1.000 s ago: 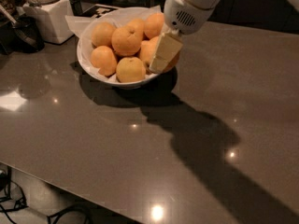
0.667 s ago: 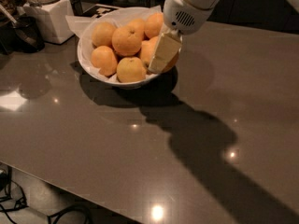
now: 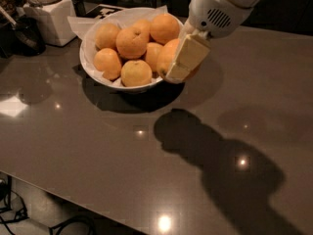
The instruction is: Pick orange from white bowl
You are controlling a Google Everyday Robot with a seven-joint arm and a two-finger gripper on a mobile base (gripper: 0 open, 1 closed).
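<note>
The white bowl [image 3: 88, 62], lined with white paper, stands at the back left of the dark table and holds several oranges. My gripper [image 3: 183, 68] comes down from the upper right at the bowl's right rim. Its pale near finger [image 3: 188, 58] lies across a large deep-orange orange [image 3: 167, 58], which shows on both sides of that finger. The gripper is shut on this orange, which sits at the rim's height against the other fruit. The far finger is hidden behind the orange.
A white square jar [image 3: 49, 19] stands left of the bowl at the back, with a dark object [image 3: 27, 33] beside it. The table's front edge [image 3: 73, 199] runs diagonally at lower left, with cables on the floor below. The arm's shadow lies at the right.
The gripper has shifted slightly to the right at the bowl's rim, with the orange in it. The other oranges have not moved.
</note>
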